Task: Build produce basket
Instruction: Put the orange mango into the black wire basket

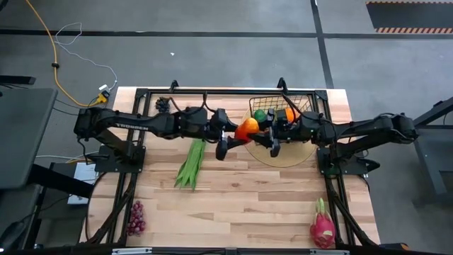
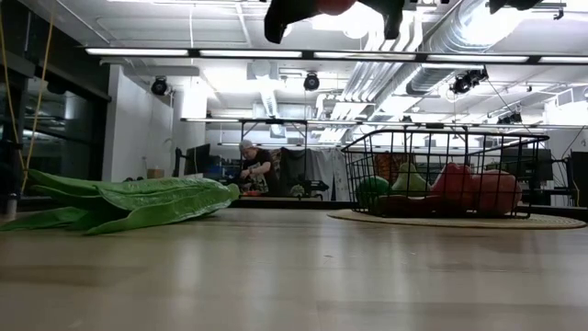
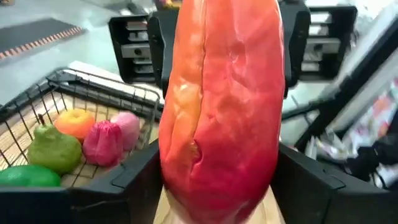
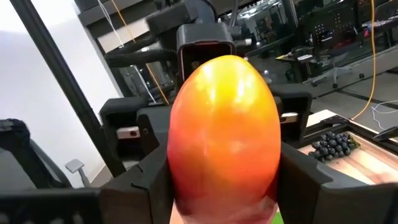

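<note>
Both sets of fingers clamp the orange-red fruit (image 1: 247, 129) mid-air just beside the basket (image 1: 303, 103): left gripper (image 1: 225, 134), right gripper (image 1: 271, 134). Mistimed release drops it onto the surface (image 1: 241, 202).

In the high view, the basket (image 1: 297, 106) sits on a round mat (image 1: 297, 154) at the upper centre-right of the table (image 1: 248, 205), with several produce pieces (image 1: 260, 115) inside it. Just left of the basket, a mango (image 1: 246, 129) hangs between the left gripper (image 1: 225, 138) and the right gripper (image 1: 272, 138), which meet from opposite sides. The long beans (image 1: 191, 163) lie left of centre, grapes (image 1: 135, 217) at lower left, a second grape bunch (image 1: 163, 105) at the upper left edge, and the dragon fruit (image 1: 322, 225) at lower right.
</note>
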Motion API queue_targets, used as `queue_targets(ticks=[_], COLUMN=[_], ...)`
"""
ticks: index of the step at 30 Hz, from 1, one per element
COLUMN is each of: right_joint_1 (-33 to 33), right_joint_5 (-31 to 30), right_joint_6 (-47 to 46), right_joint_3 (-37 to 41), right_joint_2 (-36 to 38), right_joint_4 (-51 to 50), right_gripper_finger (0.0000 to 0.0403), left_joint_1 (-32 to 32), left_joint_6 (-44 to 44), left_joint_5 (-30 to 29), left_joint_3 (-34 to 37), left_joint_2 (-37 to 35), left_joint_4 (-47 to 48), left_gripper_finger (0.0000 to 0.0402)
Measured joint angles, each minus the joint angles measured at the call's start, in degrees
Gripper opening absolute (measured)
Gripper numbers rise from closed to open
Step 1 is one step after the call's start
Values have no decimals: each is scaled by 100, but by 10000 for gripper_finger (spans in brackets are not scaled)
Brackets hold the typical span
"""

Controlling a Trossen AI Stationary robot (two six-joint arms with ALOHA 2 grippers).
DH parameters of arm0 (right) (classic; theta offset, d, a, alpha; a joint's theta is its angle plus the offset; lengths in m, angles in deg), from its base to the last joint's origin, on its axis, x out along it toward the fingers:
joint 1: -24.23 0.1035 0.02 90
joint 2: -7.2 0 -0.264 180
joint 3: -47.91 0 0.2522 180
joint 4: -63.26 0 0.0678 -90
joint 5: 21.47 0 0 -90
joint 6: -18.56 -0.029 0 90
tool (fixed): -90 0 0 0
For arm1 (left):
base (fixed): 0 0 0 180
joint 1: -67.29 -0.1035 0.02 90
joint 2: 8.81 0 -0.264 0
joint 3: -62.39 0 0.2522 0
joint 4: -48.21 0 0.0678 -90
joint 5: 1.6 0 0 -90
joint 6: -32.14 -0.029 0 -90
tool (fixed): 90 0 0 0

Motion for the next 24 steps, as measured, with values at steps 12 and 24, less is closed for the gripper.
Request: queue_targets(ticks=[12,24], right_joint_1=[-532,-1168], right_joint_5=[-173,-1019], right_joint_6=[424,448], right_joint_3=[-1,0], right_joint_2=[1279,1494], right_joint_4=[-1530,-4380], right_gripper_finger=[204,204], left_joint_1=[-483,65], left_joint_6=[-567,-226], left_joint_5=[-32,-1593], left_joint_3=[-1075,1016], left_joint_2=[-926,-3014], left_joint_4=[3481,1103], left_gripper_finger=[310,310])
